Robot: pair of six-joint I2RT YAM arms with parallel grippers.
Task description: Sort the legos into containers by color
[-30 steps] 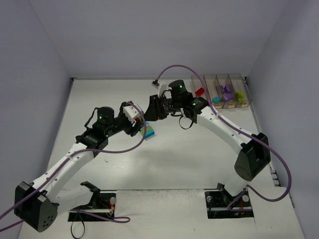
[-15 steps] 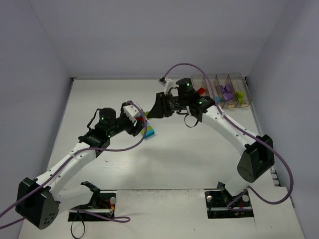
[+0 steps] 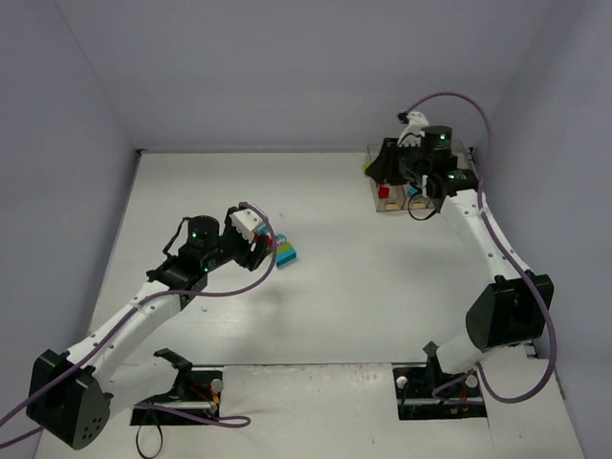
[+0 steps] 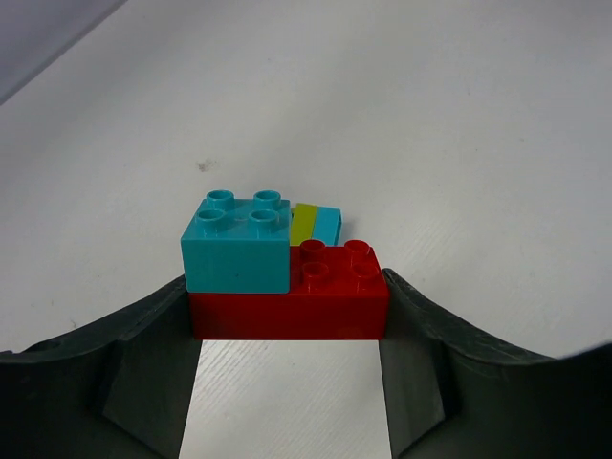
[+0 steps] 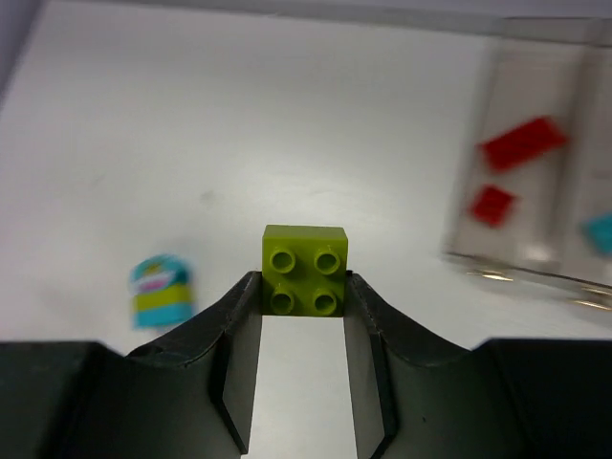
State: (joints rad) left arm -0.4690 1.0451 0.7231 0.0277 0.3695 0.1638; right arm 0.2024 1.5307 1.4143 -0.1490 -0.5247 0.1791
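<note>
from the top camera you see the left arm stretched from the near-left base toward the middle of the table (image 3: 191, 182). the left gripper (image 3: 265, 251) sits just beside a teal-and-lime stack (image 3: 286, 253). the right arm reaches up the far right side, and the right gripper (image 3: 381, 174) is over the left end of the containers (image 3: 390, 204).

in the left wrist view, your left claw is clamped on a red brick (image 4: 287, 306), with a finger against each end. a teal brick (image 4: 237, 251) sits on the red brick's left half, and the teal-and-lime stack lies just behind.

in the right wrist view, your right claw is narrow and pinches a lime green brick (image 5: 306, 271) between its fingers (image 5: 234, 325), studs facing the camera. the containers are blurred at the upper right, with red pieces inside one. the teal-and-lime stack lies on the table at lower left.
</note>
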